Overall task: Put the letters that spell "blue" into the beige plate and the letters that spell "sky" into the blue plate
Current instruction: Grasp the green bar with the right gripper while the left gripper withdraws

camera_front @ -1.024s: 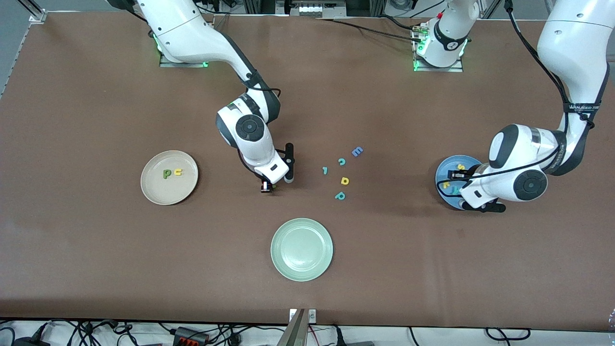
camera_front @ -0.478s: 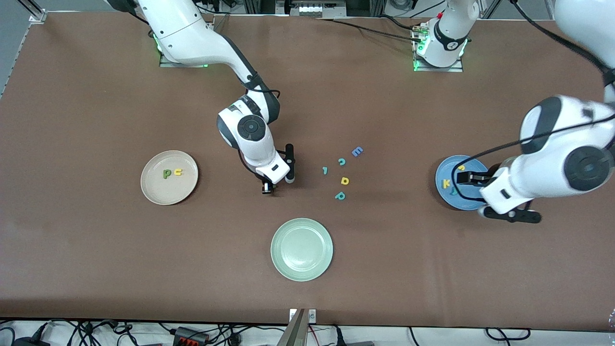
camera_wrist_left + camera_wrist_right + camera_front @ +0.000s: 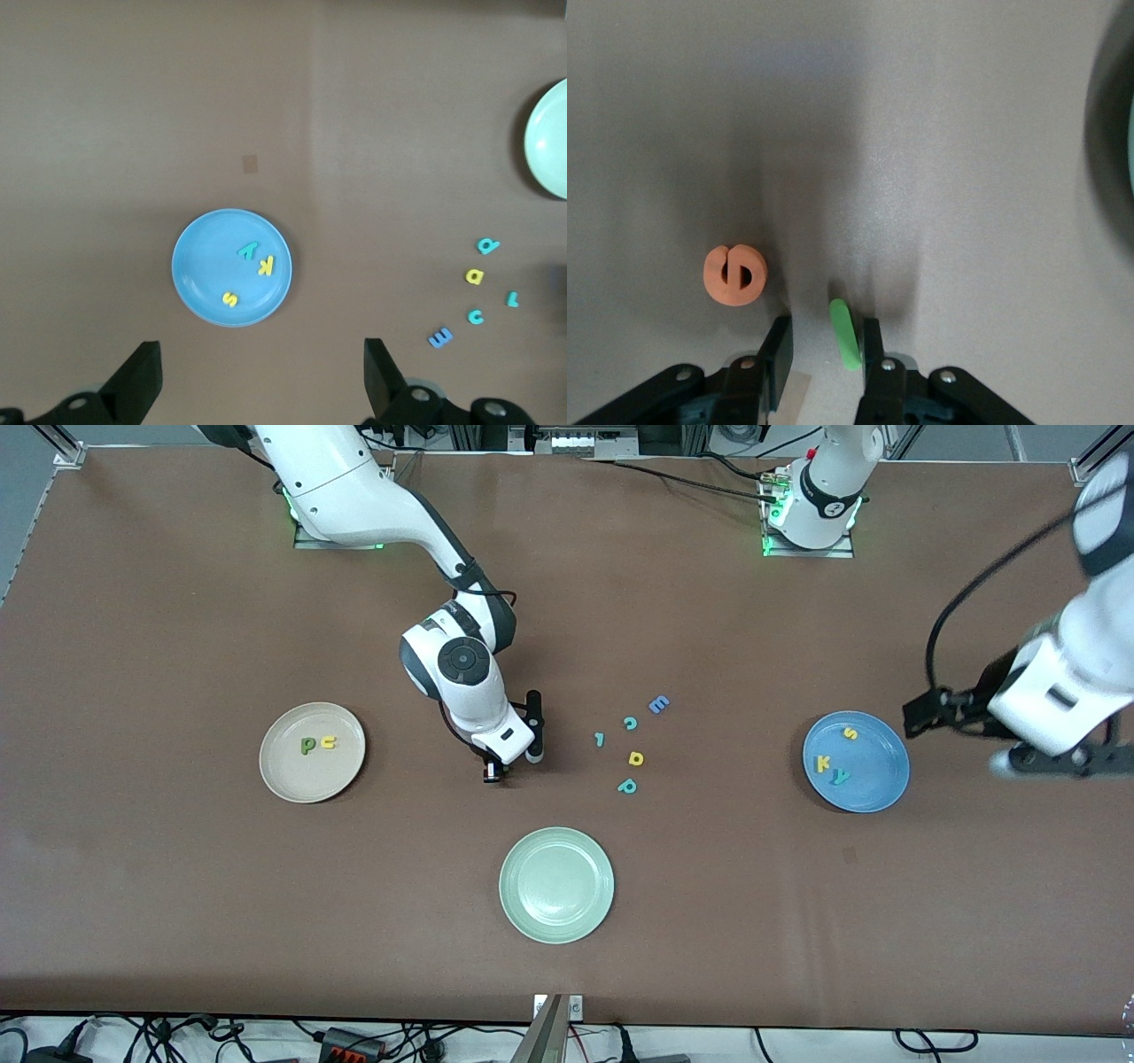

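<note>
Seven stray letters (image 3: 631, 746) and one pale green plate (image 3: 556, 885) lie on the desk. Right gripper (image 3: 824, 345) fingers straddle the green bar (image 3: 844, 333), not clamped; left gripper (image 3: 257, 385) fingers apart, beside the blue plate (image 3: 856, 761).

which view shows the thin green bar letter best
The right wrist view: the green bar lies between the right end effector's fingers, beside the orange e. The front view hides it under that end effector; the left wrist view misses it.

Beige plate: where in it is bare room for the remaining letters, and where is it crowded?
The beige plate is bare along its nearer half and toward the right arm's end rim. The green letter and yellow u crowd its middle, side by side.
</note>
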Robot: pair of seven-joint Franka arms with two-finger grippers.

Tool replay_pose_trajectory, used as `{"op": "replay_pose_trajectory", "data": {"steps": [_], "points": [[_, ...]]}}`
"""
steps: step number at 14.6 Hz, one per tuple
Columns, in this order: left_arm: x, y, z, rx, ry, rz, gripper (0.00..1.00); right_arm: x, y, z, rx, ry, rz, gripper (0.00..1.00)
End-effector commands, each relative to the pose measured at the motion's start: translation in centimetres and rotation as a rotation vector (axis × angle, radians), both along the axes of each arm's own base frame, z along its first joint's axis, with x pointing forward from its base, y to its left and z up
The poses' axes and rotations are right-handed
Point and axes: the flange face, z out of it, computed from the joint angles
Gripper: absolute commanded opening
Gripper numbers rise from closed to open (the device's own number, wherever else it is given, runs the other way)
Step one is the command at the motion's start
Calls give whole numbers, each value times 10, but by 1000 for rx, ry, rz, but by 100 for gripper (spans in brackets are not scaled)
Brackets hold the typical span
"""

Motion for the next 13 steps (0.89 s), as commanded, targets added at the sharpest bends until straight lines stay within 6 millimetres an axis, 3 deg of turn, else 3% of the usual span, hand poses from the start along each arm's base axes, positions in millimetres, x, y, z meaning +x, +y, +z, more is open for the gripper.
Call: {"op": "replay_pose_trajectory", "data": {"steps": [1,5,9,13], "points": [[-32,2,-1,-35,24,55,100,5,0,-10,-3,-17,6,35],[-27,1,-18,-40,52,39,100,5,-1,-12,-3,-11,-2,21],[-27,-2,-17,-42,55,32,100,6,-3,-14,-1,-7,-13,0],[-26,10,-17,-39,62,52,100,8,-6,-11,1,-6,-31,0]]}}
